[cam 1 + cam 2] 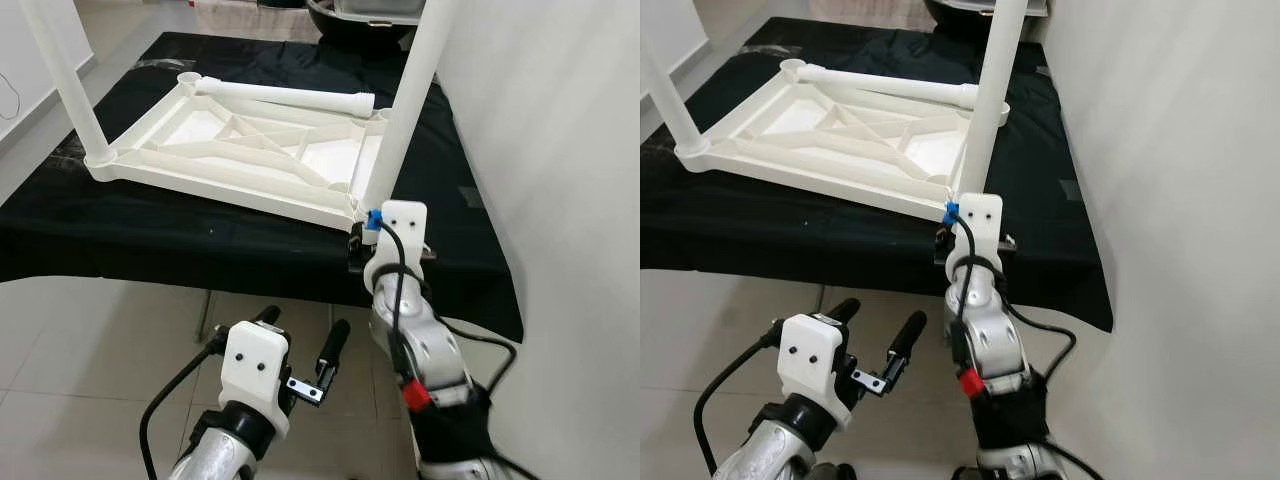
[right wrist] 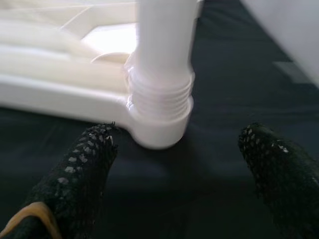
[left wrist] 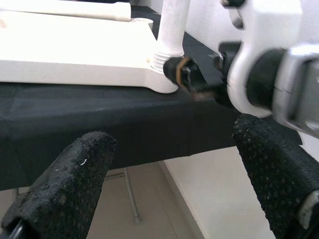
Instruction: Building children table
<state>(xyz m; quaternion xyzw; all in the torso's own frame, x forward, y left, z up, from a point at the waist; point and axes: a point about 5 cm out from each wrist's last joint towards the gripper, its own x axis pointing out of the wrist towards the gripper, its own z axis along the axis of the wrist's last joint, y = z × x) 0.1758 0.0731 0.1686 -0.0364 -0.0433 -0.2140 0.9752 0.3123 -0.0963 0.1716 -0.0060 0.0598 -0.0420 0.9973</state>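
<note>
Lying upturned, one white tabletop (image 1: 240, 150), two legs (image 1: 410, 100) upright, one loose leg (image 1: 285, 96), both hands (image 2: 169, 164) released (image 1: 300, 345).

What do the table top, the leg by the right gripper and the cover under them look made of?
Table top: seemingly moulded white plastic, matte, with ribs cast into its underside. Leg: the same smooth white plastic, with moulded screw threads at its socket; the right gripper is open before it. Cover: black, dull, slightly creased, probably cloth.

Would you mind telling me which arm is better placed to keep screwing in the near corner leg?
Right. The right tool sits open at the threaded base of the upright leg, while the left tool is just off the near edge of the black-covered table.
</note>
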